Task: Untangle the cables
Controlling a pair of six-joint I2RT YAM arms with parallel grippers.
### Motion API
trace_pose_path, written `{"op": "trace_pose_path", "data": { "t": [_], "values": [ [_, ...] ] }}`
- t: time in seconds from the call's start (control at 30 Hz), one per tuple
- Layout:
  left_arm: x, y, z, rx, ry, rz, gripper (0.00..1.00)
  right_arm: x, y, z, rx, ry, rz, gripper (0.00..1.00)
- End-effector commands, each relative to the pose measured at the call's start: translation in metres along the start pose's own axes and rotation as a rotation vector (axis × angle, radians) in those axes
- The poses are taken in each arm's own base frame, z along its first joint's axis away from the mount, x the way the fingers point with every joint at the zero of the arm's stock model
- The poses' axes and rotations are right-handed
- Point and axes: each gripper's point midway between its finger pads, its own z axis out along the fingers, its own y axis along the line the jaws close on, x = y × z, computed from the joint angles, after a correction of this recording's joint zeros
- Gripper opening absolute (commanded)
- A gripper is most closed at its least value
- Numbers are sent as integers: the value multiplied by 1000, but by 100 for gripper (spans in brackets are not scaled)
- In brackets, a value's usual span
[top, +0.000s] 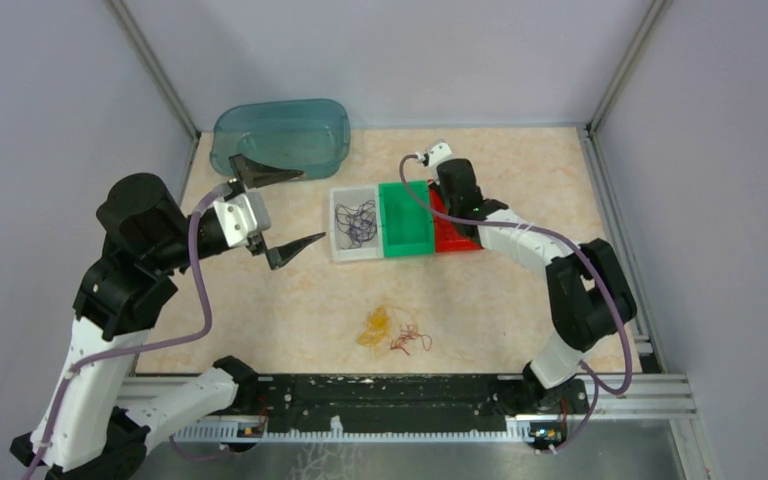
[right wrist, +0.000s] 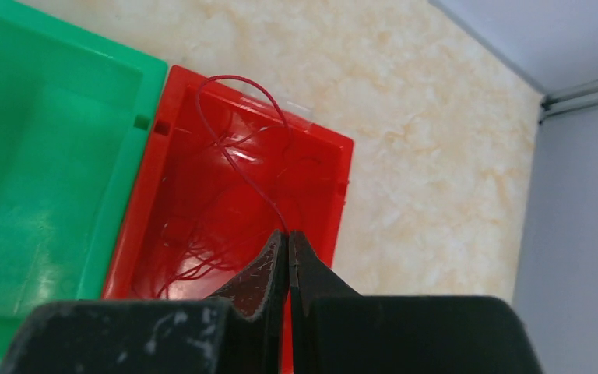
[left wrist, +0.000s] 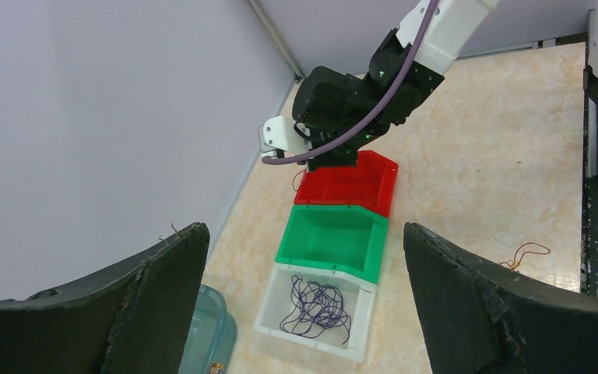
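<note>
Top external: the table (top: 260, 300) carries everything; I place things from the green bin (top: 406, 215).
Teal tub: the teal tub (top: 280, 135) is well behind and left of the green bin.
Bins: the white bin (top: 340, 245) touches the green bin's left side and the red bin (right wrist: 335, 148) touches its right.
Left gripper: my left gripper (top: 310, 207) hangs left of the white bin, spread wide and empty.
Right gripper: my right gripper (right wrist: 289, 238) is over the red bin, fingers pressed together on a red cable (right wrist: 249, 182).
Purple cable: the purple cable (top: 355, 222) lies coiled in the white bin.
Loose clumps: a yellow-orange clump (top: 376, 328) and a red clump (top: 410, 340) lie touching on the table, well in front of the green bin.
Risk: the pinched strand arches over the red bin's far rim. I think opening here could leave it hanging outside or let it cling to my fingertips. Red on red makes a snag hard to spot.
Cable to gripper: the strand runs up from my right fingertips, then loops back into the bin.
</note>
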Motion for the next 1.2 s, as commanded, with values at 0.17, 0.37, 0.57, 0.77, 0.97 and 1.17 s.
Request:
{"op": "trace_pose_path", "data": {
  "t": [0.17,0.37,0.57,0.77,0.97,1.17],
  "values": [
    [-14,4,0,-6,-44,10,100,31,44,17,-154,89,124,0],
    [-13,4,2,-4,-41,11,100,56,48,31,-129,179,156,0],
    [-11,5,4,-1,-39,11,100,68,41,35,-88,210,171,0],
    [-8,5,7,3,-36,9,100,42,25,21,-88,141,219,31],
    [-8,4,8,8,-36,13,100,-4,-1,-7,-119,39,289,50],
    [-6,3,7,9,-31,8,100,-25,-12,-22,-133,-32,357,53]
  ]
}}
